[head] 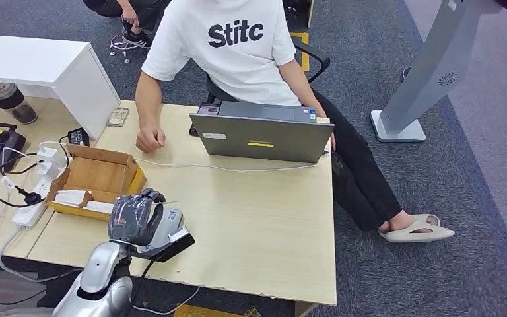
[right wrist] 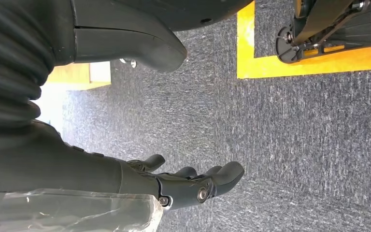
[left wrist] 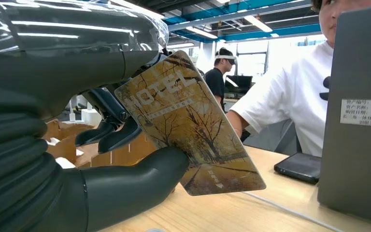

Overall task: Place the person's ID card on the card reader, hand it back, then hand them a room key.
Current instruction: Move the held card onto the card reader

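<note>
**Room key in hand, handover to the person waiting**

The left hand (left wrist: 101, 159) is gripping a hotel room key card (left wrist: 193, 130), with the thick thumb pressing under its lower edge and the darker fingers (left wrist: 108, 133) curling behind it. From the head view the same hand (head: 135, 218) is hovering over the near part of the wooden desk (head: 257, 224), just beside the cardboard box (head: 96, 178). The right hand (right wrist: 193, 186) is hanging over the carpet, fingers loosely apart and holding nothing.

The step in hand looks like the last one: passing the key across. To do it well, the arm is probably best carried forward and toward the person's hand (head: 150, 139), which is resting on the far edge of the desk, keeping clear of the box and the grey laptop (head: 261, 135). The free end of the card should be leading, so the person has a bare part to take, and the thumb should be easing off only once they have it.

The card is thin, flat and glossy, printed with autumn trees in brown and gold and the word HOTEL across one end; a small arrow is sitting near the other corner.
</note>
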Robot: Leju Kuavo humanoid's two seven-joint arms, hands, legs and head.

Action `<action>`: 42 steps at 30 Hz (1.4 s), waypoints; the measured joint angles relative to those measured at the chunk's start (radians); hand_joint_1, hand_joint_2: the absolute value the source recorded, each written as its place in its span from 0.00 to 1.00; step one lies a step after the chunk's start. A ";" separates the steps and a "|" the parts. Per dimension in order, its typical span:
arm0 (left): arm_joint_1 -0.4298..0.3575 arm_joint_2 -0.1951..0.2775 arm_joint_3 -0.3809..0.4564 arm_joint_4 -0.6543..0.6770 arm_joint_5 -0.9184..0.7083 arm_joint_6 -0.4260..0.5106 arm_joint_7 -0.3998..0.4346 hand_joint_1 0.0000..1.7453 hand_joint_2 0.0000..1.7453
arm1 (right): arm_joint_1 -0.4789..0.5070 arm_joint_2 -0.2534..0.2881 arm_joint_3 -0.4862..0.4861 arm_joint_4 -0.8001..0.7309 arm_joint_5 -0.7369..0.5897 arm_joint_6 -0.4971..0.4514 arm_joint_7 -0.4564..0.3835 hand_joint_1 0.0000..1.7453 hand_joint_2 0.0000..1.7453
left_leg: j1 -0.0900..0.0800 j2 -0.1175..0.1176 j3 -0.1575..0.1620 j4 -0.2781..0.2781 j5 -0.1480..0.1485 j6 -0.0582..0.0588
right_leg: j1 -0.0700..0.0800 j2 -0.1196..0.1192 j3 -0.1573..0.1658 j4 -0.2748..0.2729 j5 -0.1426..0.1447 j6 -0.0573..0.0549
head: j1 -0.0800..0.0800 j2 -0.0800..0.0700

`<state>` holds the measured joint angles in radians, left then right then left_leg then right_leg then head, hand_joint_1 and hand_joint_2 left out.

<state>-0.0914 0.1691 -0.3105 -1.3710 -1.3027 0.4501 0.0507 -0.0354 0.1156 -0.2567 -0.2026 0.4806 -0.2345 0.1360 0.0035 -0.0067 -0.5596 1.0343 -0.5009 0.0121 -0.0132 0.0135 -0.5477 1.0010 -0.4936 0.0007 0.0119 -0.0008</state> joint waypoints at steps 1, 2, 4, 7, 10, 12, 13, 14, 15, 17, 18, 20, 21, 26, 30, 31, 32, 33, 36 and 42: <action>-0.001 0.000 -0.006 0.007 -0.016 0.002 0.012 1.00 1.00 | 0.000 0.000 -0.001 0.000 0.002 0.000 0.001 0.00 1.00 | 0.000 0.000 0.000 0.000 0.000 0.000 | 0.000 0.000 0.000 0.000 0.000 0.000 | 0.000 0.000; -0.001 0.000 -0.012 0.017 -0.036 0.006 0.025 1.00 1.00 | 0.000 0.001 -0.002 0.000 0.004 0.000 0.001 0.00 1.00 | 0.000 0.000 0.000 0.000 0.000 0.000 | 0.000 0.000 0.000 0.000 0.000 0.000 | 0.000 0.000; -0.001 0.000 -0.023 0.041 -0.071 0.016 0.052 1.00 1.00 | 0.000 0.002 -0.003 0.000 0.005 0.000 0.002 0.00 1.00 | 0.000 0.000 0.000 0.000 0.000 0.000 | 0.000 0.000 0.000 0.000 0.000 0.000 | 0.000 0.000; 0.000 0.000 -0.036 0.083 -0.108 0.035 0.082 1.00 1.00 | 0.001 0.005 -0.004 0.000 0.008 0.000 0.006 0.00 1.00 | 0.000 0.000 0.000 0.000 0.000 0.000 | 0.000 0.000 0.000 0.000 0.000 0.000 | 0.000 0.000; 0.002 0.000 -0.040 0.113 -0.127 0.041 0.096 1.00 1.00 | 0.001 0.008 -0.008 0.000 0.009 0.000 0.010 0.00 1.00 | 0.000 0.000 0.000 0.000 0.000 0.000 | 0.000 0.000 0.000 0.000 0.000 0.000 | 0.000 0.000; 0.003 0.000 -0.044 0.127 -0.138 0.040 0.104 1.00 1.00 | 0.001 0.009 -0.012 0.000 0.009 0.000 0.010 0.00 1.00 | 0.000 0.000 0.000 0.000 0.000 0.000 | 0.000 0.000 0.000 0.000 0.000 0.000 | 0.000 0.000; 0.003 0.000 -0.047 0.133 -0.147 0.039 0.111 1.00 1.00 | 0.001 0.009 -0.013 0.000 0.008 0.000 0.010 0.00 1.00 | 0.000 0.000 0.000 0.000 0.000 0.000 | 0.000 0.000 0.000 0.000 0.000 0.000 | 0.000 0.000; 0.003 0.000 -0.050 0.138 -0.156 0.038 0.119 1.00 1.00 | 0.001 0.009 -0.014 0.000 0.008 0.000 0.010 0.00 1.00 | 0.000 0.000 0.000 0.000 0.000 0.000 | 0.000 0.000 0.000 0.000 0.000 0.000 | 0.000 0.000; 0.003 0.000 -0.051 0.140 -0.163 0.038 0.125 1.00 1.00 | 0.001 0.009 -0.015 0.000 0.008 0.000 0.010 0.00 1.00 | 0.000 0.000 0.000 0.000 0.000 0.000 | 0.000 0.000 0.000 0.000 0.000 0.000 | 0.000 0.000; 0.003 0.000 -0.053 0.141 -0.168 0.038 0.128 1.00 1.00 | 0.001 0.009 -0.016 0.000 0.008 0.000 0.009 0.00 1.00 | 0.000 0.000 0.000 0.000 0.000 0.000 | 0.000 0.000 0.000 0.000 0.000 0.000 | 0.000 0.000; 0.003 0.000 -0.053 0.141 -0.168 0.038 0.128 1.00 1.00 | 0.001 0.009 -0.016 0.000 0.008 0.000 0.009 0.00 1.00 | 0.000 0.000 0.000 0.000 0.000 0.000 | 0.000 0.000 0.000 0.000 0.000 0.000 | 0.000 0.000; 0.003 0.000 -0.053 0.142 -0.169 0.038 0.129 1.00 1.00 | 0.001 0.009 -0.016 0.000 0.008 0.000 0.009 0.00 1.00 | 0.000 0.000 0.000 0.000 0.000 0.000 | 0.000 0.000 0.000 0.000 0.000 0.000 | 0.000 0.000; 0.002 0.000 -0.053 0.143 -0.175 0.038 0.134 1.00 1.00 | 0.002 0.009 -0.016 0.000 0.009 0.000 0.008 0.00 1.00 | 0.000 0.000 0.000 0.000 0.000 0.000 | 0.000 0.000 0.000 0.000 0.000 0.000 | 0.000 0.000; 0.000 0.000 -0.058 0.159 -0.223 0.033 0.171 1.00 1.00 | 0.002 0.010 -0.021 0.000 0.009 0.000 0.001 0.00 1.00 | 0.000 0.000 0.000 0.000 0.000 0.000 | 0.000 0.000 0.000 0.000 0.000 0.000 | 0.000 0.000; 0.001 0.000 -0.063 0.162 -0.237 0.015 0.186 1.00 1.00 | 0.003 0.011 -0.025 0.000 0.009 0.000 0.001 0.00 1.00 | 0.000 0.000 0.000 0.000 0.000 0.000 | 0.000 0.000 0.000 0.000 0.000 0.000 | 0.000 0.000; 0.001 0.000 -0.064 0.162 -0.239 0.009 0.190 1.00 1.00 | 0.003 0.011 -0.026 0.000 0.009 0.000 0.001 0.00 1.00 | 0.000 0.000 0.000 0.000 0.000 0.000 | 0.000 0.000 0.001 0.000 0.000 0.000 | 0.000 0.000; 0.001 0.000 -0.066 0.162 -0.241 0.005 0.194 1.00 1.00 | 0.004 0.011 -0.027 0.000 0.009 0.000 0.001 0.00 1.00 | 0.000 0.000 0.000 0.000 0.000 0.000 | 0.000 0.000 0.001 0.000 0.000 0.000 | 0.000 0.000; 0.001 0.000 -0.067 0.162 -0.243 0.001 0.198 1.00 1.00 | 0.004 0.011 -0.028 0.000 0.009 0.000 0.002 0.00 1.00 | 0.000 0.000 0.000 0.000 0.000 0.000 | 0.000 0.000 0.001 0.000 0.000 0.000 | 0.000 0.000; 0.002 0.001 -0.070 0.162 -0.250 -0.007 0.205 1.00 1.00 | 0.006 0.011 -0.029 0.000 0.011 0.000 0.002 0.00 1.00 | 0.000 0.000 0.001 0.000 0.000 0.000 | 0.000 -0.001 0.002 0.000 0.000 0.000 | 0.000 0.000; 0.009 0.034 -0.070 0.152 -0.259 -0.011 0.219 1.00 1.00 | 0.008 0.012 -0.029 0.000 0.032 -0.003 0.003 0.00 1.00 | 0.000 0.000 0.002 0.000 0.000 0.000 | 0.000 -0.001 0.002 0.000 0.000 0.000 | 0.000 0.000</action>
<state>-0.0820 0.2033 -0.3801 -1.2186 -1.5619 0.4386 0.2695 -0.0271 0.1278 -0.2853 -0.2026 0.5124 -0.2373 0.1393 0.0036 -0.0071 -0.5575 1.0340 -0.5006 0.0117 -0.0131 0.0129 -0.5454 1.0012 -0.4936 0.0007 0.0119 -0.0008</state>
